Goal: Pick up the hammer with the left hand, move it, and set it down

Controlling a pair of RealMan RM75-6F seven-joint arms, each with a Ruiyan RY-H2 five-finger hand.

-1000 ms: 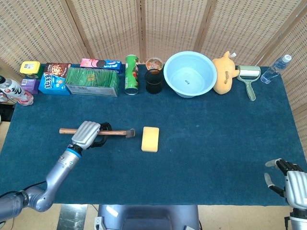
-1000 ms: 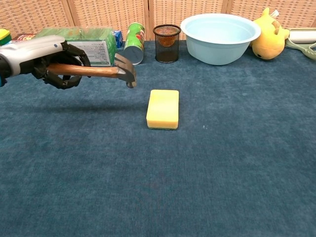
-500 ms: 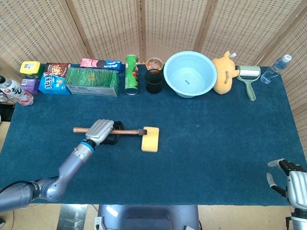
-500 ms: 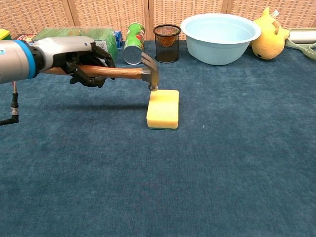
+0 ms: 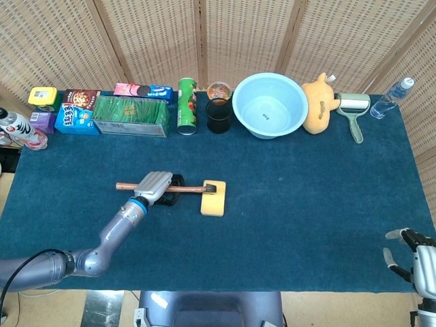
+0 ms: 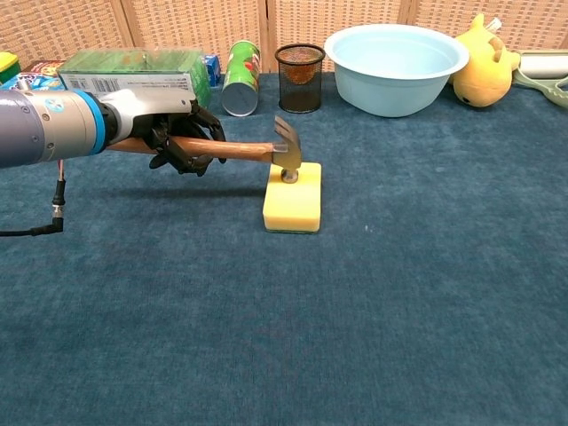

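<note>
My left hand [image 6: 182, 140] [image 5: 158, 185] grips the wooden handle of the hammer [image 6: 238, 151] [image 5: 192, 189], held level above the blue cloth. The metal hammer head [image 6: 287, 158] rests on the far-left top of the yellow sponge [image 6: 294, 197] [image 5: 214, 198]. The handle's butt end [image 5: 122, 184] sticks out to the left of the hand. My right hand [image 5: 415, 254] hangs at the table's near right corner, fingers apart, holding nothing.
Along the back stand snack boxes [image 5: 129, 114], a green can [image 6: 240, 66], a black mesh cup [image 6: 299, 77], a light blue bowl [image 6: 395, 55], a yellow plush toy [image 6: 484, 67], a lint roller [image 5: 353, 109] and a water bottle [image 5: 391, 98].
My left hand has carried the hammer to the right and lowered it. The hammer head went from left of the sponge to resting on top of it. The right hand stayed put.
</note>
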